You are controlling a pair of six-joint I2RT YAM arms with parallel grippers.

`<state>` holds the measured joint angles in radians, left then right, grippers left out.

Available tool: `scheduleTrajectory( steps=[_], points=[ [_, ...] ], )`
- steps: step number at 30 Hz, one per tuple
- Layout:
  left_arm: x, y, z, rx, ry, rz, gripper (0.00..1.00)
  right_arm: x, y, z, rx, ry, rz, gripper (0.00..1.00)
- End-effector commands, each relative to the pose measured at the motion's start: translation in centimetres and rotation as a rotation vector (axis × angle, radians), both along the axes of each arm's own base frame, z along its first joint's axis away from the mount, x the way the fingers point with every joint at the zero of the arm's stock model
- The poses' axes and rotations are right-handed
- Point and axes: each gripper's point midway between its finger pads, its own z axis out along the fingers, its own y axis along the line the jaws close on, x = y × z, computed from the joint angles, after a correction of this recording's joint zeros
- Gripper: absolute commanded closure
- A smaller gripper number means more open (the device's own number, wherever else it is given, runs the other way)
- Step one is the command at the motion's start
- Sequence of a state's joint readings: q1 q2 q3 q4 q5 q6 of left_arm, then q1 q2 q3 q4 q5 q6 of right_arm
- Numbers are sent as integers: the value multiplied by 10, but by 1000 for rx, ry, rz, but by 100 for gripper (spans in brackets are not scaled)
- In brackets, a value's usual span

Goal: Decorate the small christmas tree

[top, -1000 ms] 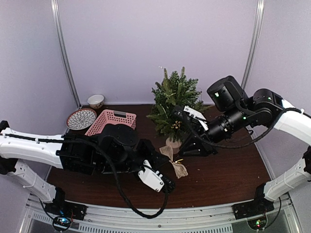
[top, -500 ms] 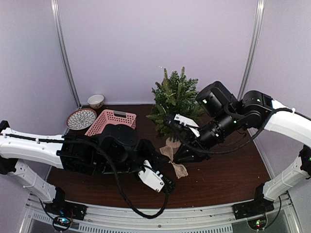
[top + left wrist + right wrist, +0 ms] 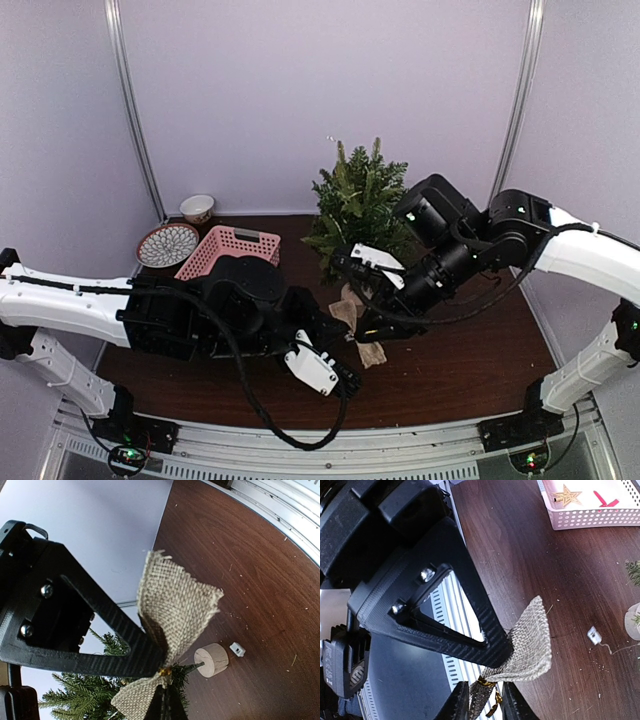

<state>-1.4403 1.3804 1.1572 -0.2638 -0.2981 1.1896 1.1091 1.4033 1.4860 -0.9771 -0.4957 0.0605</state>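
Brown table (image 3: 460, 350), small christmas tree (image 3: 358, 205) behind jaws.

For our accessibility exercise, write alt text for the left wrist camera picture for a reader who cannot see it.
A burlap bow with a small gold twist tie at its knot is pinched in the left gripper, shut on its middle, above a dark brown table. Behind it lies the small christmas tree, showing its round pale wooden base.
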Motion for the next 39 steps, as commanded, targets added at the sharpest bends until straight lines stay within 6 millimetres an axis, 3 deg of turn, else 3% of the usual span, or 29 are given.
scheduleTrajectory(
  steps=[1,9,16,21,24,25,32,39],
  points=[
    [0,-6,21,-60,-21,-2,100,2,-1,-4,-22,-26,-4,74],
    [1,-7,20,-58,-25,-1,100,4,1,-8,-39,-22,-7,74],
    [3,-7,18,-54,-29,6,100,4,1,-3,-25,-37,-1,100],
    [7,-3,16,-61,-25,34,98,9,-3,6,8,-77,-34,100],
    [11,3,16,-79,-9,63,67,17,-10,10,24,-91,-76,100],
    [11,5,17,-91,1,69,61,21,-13,12,37,-91,-95,100],
    [21,24,30,-258,164,105,37,60,-52,51,217,-135,-280,100],
    [39,39,41,-426,356,201,18,120,-127,99,439,-204,-566,100]
  ],
)
